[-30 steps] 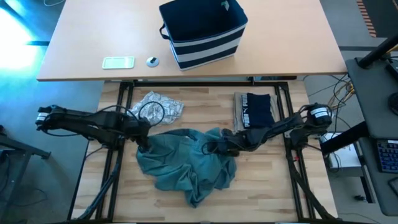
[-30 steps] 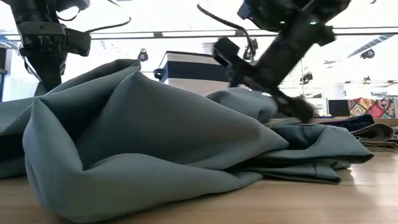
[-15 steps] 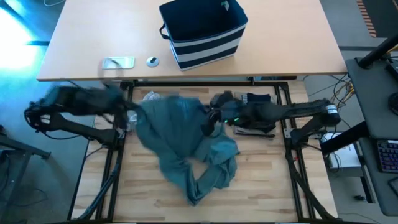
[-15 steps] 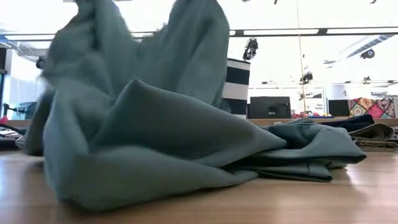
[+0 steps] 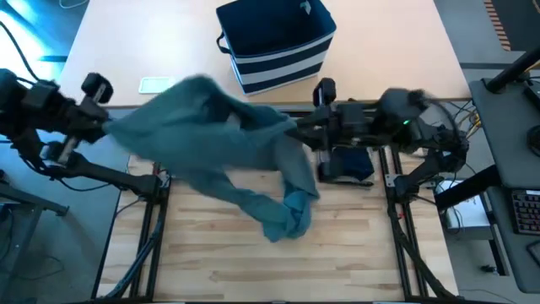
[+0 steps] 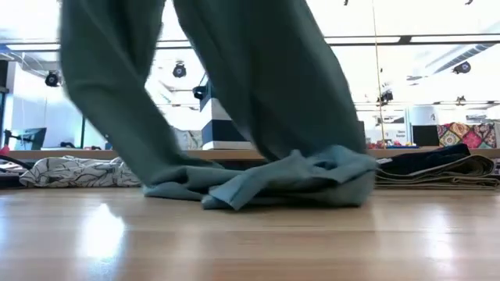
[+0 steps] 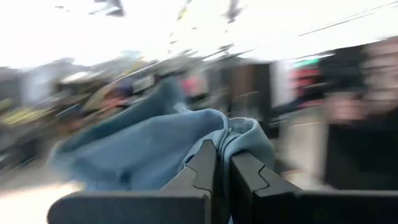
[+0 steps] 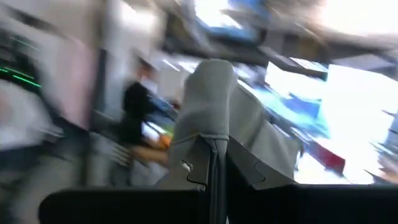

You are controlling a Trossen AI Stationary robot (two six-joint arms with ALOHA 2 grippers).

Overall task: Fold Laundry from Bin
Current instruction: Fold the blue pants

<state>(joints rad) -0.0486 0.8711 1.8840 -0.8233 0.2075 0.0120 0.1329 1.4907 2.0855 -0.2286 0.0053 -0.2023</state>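
The large teal-green garment (image 5: 228, 148) of the laundry is stretched in the air between my two grippers. Its lower end (image 6: 281, 179) lies bunched on the wooden table. My left gripper (image 5: 114, 128) is shut on the garment's left end and my right gripper (image 5: 297, 133) is shut on its right end. A grey-white patterned garment (image 6: 70, 172) lies flat at the far left. Folded navy and tan garments (image 6: 437, 165) are stacked at the far right, under my right arm. The striped navy bin (image 5: 274, 42) stands on the far table. My left gripper pinches a bunched, seamed edge of the teal garment (image 7: 239, 134) between its two fingers, which point roughly level. The cloth runs away from the fingers toward my other arm and hangs below. My right gripper pinches a gathered fold of the same garment (image 8: 208, 118) between its two fingers, pointing roughly level toward the table's left. The cloth stands up past the fingertips and drapes down to the table.
A flat pale phone-like thing (image 5: 154, 84) lies on the far table left of the bin. Black frame bars (image 5: 396, 211) run along both sides of the wooden work surface. Bare wood (image 5: 211, 262) stretches along the near side.
Both grippers have risen high from the table and gone toward the far edge, tipping from pointing down to about level. The teal garment, a heap on the table a second ago, is drawn up and spread between them. Only its lower end has stayed on the wood.
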